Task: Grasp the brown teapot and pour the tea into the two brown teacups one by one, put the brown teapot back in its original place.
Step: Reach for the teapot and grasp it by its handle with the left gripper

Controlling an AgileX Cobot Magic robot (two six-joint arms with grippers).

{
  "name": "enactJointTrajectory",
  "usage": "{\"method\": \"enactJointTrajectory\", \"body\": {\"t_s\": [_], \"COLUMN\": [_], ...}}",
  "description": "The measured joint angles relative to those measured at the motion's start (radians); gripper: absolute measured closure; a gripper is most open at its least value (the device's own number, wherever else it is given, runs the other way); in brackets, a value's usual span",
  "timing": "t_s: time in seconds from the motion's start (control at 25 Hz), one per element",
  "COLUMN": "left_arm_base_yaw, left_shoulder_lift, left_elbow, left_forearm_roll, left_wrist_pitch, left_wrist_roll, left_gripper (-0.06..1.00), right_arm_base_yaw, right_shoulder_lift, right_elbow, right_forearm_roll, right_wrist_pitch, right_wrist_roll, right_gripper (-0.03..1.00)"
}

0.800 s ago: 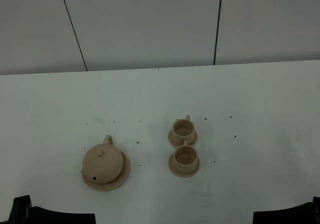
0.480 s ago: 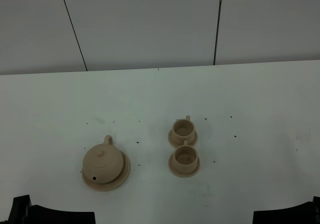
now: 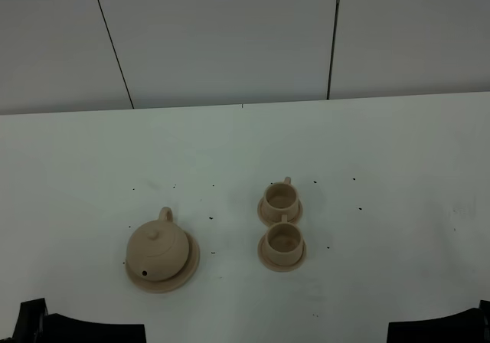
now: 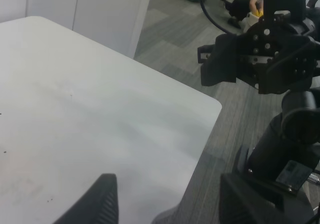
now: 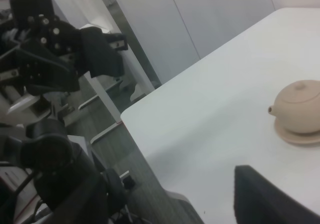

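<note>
Overhead, I get the whole layout. The brown teapot [image 3: 157, 245] sits with its lid on, on its wide saucer [image 3: 190, 265], on the left half of the white table [image 3: 383, 144]. Its handle points to the far wall and its spout to the near edge. To its right stand the two teacups, one behind the other, each on its own small saucer: the far cup [image 3: 280, 197] and the near cup [image 3: 283, 239], their saucers almost touching.

My right wrist camera also catches the teapot on its saucer, well away from the fingers, but not the cups. My left wrist camera shows no tea set at all, only bare tabletop, a rounded table corner and the right arm [image 4: 265, 49] across the way.

The tabletop is matte white with a scatter of tiny dark specks. Behind it run pale wall panels [image 3: 230, 37] with dark seams, and grey carpet [image 4: 170, 39] lies beyond the table.

Both arms sit back at the near edge; from above only dark slivers show in the bottom corners, the left arm [image 3: 76, 332] among them. The left gripper [image 4: 165, 194] has its fingers spread wide with nothing between them. The right gripper [image 5: 167, 194] is likewise spread wide and holds nothing.
</note>
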Motion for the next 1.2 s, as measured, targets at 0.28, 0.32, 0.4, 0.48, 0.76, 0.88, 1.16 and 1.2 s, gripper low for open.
{"method": "enactJointTrajectory", "body": {"t_s": [0.28, 0.32, 0.4, 0.48, 0.76, 0.88, 1.16, 1.2], "left_arm_base_yaw": [0.0, 0.0, 0.0, 0.0, 0.0, 0.0, 0.0, 0.0], "left_shoulder_lift": [0.0, 0.0, 0.0, 0.0, 0.0, 0.0, 0.0, 0.0], "left_elbow": [0.0, 0.0, 0.0, 0.0, 0.0, 0.0, 0.0, 0.0], "left_forearm_roll": [-0.036, -0.056, -0.096, -0.13, -0.231, -0.282, -0.314, -0.314], "left_wrist_pitch": [-0.062, -0.078, -0.11, -0.149, -0.292, -0.309, -0.397, -0.412], "left_wrist_roll": [0.0, 0.0, 0.0, 0.0, 0.0, 0.0, 0.0, 0.0], "left_gripper": [0.43, 0.43, 0.43, 0.43, 0.46, 0.48, 0.59, 0.62], "right_arm_base_yaw": [0.0, 0.0, 0.0, 0.0, 0.0, 0.0, 0.0, 0.0], "right_shoulder_lift": [0.0, 0.0, 0.0, 0.0, 0.0, 0.0, 0.0, 0.0], "right_elbow": [0.0, 0.0, 0.0, 0.0, 0.0, 0.0, -0.018, -0.031], "right_forearm_roll": [0.036, 0.051, 0.083, 0.112, 0.125, 0.126, 0.126, 0.126], "right_wrist_pitch": [-0.026, -0.033, -0.051, -0.07, -0.119, -0.136, -0.217, -0.224], "right_wrist_roll": [0.0, 0.0, 0.0, 0.0, 0.0, 0.0, 0.066, 0.08], "right_gripper": [0.44, 0.44, 0.44, 0.44, 0.44, 0.44, 0.48, 0.48]}}
